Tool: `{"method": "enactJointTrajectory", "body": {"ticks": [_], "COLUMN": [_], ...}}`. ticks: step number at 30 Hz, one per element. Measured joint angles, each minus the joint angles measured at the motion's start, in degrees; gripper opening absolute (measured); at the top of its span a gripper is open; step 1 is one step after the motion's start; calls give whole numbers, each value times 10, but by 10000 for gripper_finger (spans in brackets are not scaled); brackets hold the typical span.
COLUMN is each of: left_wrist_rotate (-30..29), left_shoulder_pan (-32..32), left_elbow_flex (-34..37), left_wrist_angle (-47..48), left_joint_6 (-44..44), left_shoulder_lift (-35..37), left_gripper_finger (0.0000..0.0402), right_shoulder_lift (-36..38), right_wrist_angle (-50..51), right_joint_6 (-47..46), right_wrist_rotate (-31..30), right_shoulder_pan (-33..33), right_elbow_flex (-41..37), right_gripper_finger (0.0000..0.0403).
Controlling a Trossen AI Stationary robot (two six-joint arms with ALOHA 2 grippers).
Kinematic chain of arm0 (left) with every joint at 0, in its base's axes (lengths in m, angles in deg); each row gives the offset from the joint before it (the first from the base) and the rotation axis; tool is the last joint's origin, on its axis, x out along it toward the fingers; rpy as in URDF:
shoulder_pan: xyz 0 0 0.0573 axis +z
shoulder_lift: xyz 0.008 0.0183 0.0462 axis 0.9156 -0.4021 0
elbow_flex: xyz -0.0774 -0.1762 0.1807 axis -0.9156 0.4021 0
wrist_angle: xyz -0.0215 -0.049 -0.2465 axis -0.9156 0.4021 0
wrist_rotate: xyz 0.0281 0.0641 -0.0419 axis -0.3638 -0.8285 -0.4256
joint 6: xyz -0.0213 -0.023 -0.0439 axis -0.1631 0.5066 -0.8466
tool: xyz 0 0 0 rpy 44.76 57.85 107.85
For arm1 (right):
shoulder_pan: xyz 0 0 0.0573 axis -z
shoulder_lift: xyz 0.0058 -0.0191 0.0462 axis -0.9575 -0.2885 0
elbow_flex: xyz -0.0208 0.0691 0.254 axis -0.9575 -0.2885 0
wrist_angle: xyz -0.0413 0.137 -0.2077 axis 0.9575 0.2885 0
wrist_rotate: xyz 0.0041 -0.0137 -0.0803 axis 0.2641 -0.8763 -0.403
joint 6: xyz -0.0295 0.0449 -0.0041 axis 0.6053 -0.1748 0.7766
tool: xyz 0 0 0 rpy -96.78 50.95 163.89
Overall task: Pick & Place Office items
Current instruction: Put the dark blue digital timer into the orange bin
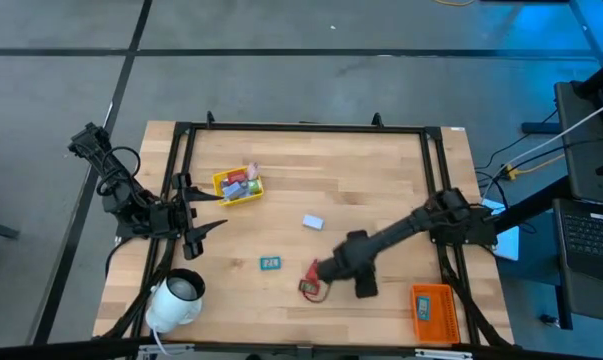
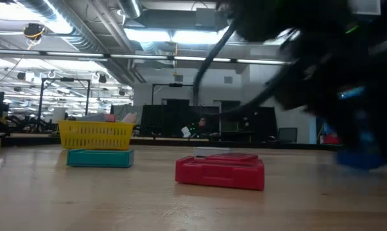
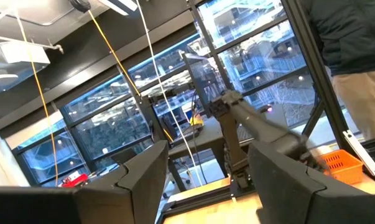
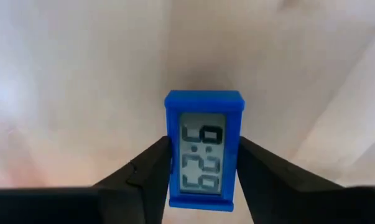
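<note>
My right gripper (image 1: 321, 272) reaches over the table's near middle and is shut on a small blue piece with a grey display (image 4: 204, 149). In the low view that piece (image 2: 365, 158) shows low by the table top under the dark gripper. A red piece (image 1: 309, 289) lies flat just beside the gripper, a teal one (image 1: 270, 263) farther left, and a light blue one (image 1: 313, 222) toward the middle. More pieces sit in the yellow tray (image 1: 239, 187). My left gripper (image 1: 213, 212) waits open at the left side, holding nothing. My right gripper pinches the blue piece by its two long sides (image 4: 172, 177), one finger (image 4: 143, 177) on each side. The fingers lie along the piece, and its far end sticks out beyond them. Whether it is clear of the table, I cannot tell.
A white roll (image 1: 176, 298) stands at the near left corner and an orange tray (image 1: 433, 312) at the near right. A black frame (image 1: 301, 127) borders the table. A person (image 3: 352, 56) stands beyond the table in the left wrist view. Bare wood lies across the far middle.
</note>
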Motion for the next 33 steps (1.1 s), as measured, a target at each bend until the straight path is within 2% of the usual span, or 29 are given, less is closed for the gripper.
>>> {"method": "enactJointTrajectory", "body": {"ticks": [3,9,13,17,20,27,33], "left_wrist_rotate": [4,20,22,31,37,42,53], "left_shoulder_pan": [0,0,0,0,0,0,0], "left_elbow_flex": [0,0,0,0,0,0,0], "left_wrist_angle": [0,0,-4,-7,-14,-15,-16], "left_joint_6": [0,0,0,0,-1,-5,-16], "left_shoulder_lift": [0,0,0,0,0,0,0], "left_gripper_finger": [218,217,221,221,221,221,221], "right_shoulder_lift": [28,110,145,153,153,153,153], "right_wrist_angle": [25,54,89,113,109,106,106], "right_joint_6": [-56,-239,-368,-480,-545,-674,-769], "right_wrist_rotate": [3,-9,5,44,57,54,48], "right_shoulder_pan": [-32,-99,-161,-228,-272,-351,-389], "right_elbow_flex": [0,1,1,1,1,1,1], "right_gripper_finger": [174,137,145,171,173,166,198]}}
